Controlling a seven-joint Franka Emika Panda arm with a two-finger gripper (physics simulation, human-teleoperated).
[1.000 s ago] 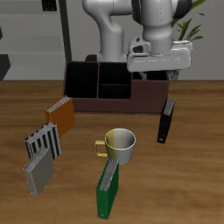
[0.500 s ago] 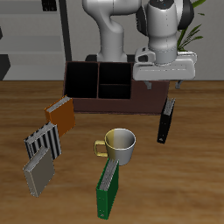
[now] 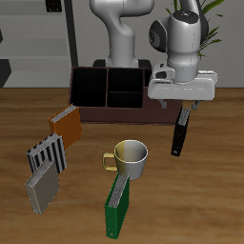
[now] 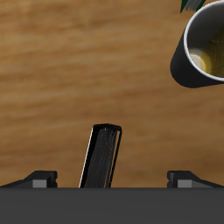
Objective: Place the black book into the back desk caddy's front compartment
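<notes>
The black book stands upright on the table just in front of one end of the back desk caddy; in the wrist view the black book is a thin dark slab with a pale edge. My gripper hangs open above the book's far end, not touching it. In the wrist view the gripper has its fingertips spread wide on either side of the book. The front compartment is an open, black-lined middle cell. My hand hides the caddy's end beside the book.
A cream mug stands near the table's middle, also seen as the mug from the wrist. A green book lies near the front edge. An orange book, a black-and-white striped book and a plain grey book sit beside the caddy's other end.
My gripper has moved away from above the caddy, toward the table's front and lower, and now hangs over the black book. Nothing on the table has moved.
</notes>
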